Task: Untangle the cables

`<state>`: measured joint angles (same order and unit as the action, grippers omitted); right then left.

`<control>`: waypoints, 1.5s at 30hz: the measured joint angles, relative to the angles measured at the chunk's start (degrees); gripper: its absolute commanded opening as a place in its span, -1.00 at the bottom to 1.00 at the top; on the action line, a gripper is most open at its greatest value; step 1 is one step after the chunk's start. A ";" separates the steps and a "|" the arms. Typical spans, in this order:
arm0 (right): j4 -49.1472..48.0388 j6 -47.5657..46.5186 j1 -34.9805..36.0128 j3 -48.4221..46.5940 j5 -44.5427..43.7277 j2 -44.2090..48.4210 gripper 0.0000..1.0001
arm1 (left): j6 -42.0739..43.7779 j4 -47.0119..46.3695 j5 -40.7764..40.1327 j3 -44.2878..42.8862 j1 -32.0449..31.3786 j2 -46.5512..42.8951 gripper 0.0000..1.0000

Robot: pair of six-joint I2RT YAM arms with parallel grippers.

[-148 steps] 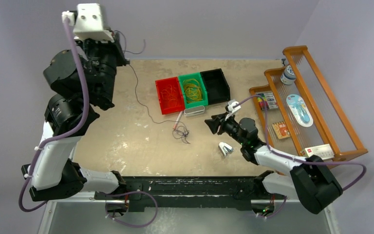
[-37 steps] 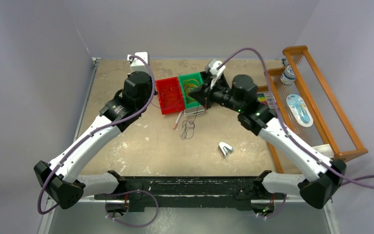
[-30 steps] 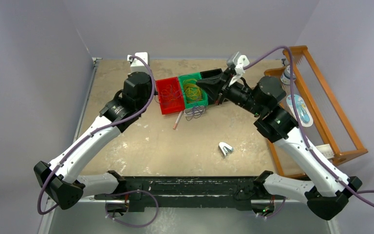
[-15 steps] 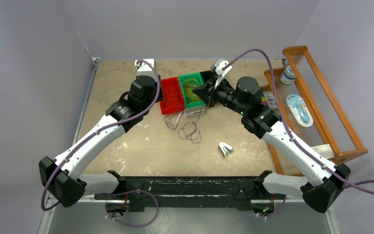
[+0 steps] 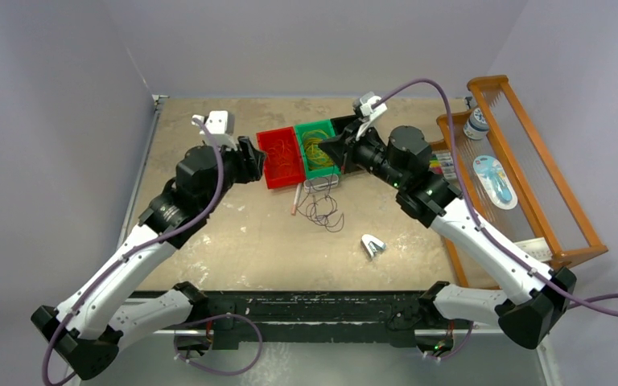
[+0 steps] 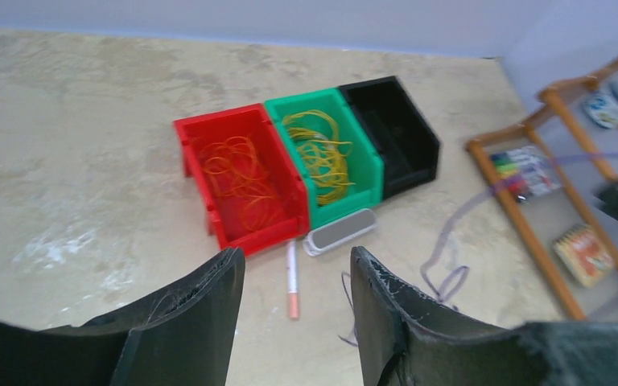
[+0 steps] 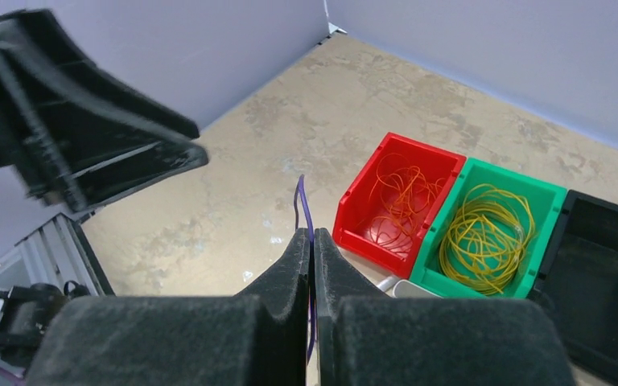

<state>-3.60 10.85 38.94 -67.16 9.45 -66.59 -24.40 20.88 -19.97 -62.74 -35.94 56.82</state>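
Inside red bin (image 6: 265,235), orange cables (image 6: 241,181)

The top camera looks steeply down from behind the arm bases over the whole table (image 5: 209,233). The left wrist camera faces forward past the left gripper (image 6: 296,269). The right wrist camera faces leftward past the right gripper (image 7: 312,241), from nearer. All three share the red bin (image 5: 284,180) and green bin (image 5: 323,172).

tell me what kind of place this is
Probably a robotics lab workcell: left arm and right arm bolted to a table, red bin and green bin of coiled cables, wooden rack of props.
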 measured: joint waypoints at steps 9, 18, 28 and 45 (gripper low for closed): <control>0.44 6.45 -0.04 -1.64 -6.99 -2.47 -1.00 | -0.11 -9.90 18.95 5.20 -0.20 -0.87 0.02; 0.92 10.71 -1.81 -2.21 -6.58 -2.54 -1.00 | 1.25 -19.28 25.07 8.24 -10.40 2.32 0.05; 0.74 12.41 -2.10 -2.49 -2.60 -3.54 -1.00 | 3.93 -27.93 26.69 8.20 -10.75 8.55 0.06; -4.20 12.74 -2.10 -2.69 0.63 -2.36 -1.00 | 3.48 -36.41 30.75 11.37 -10.88 20.79 -0.14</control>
<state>-7.79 23.59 36.84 -69.84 10.09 -68.95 -20.93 -15.53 10.79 -51.37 -46.83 77.60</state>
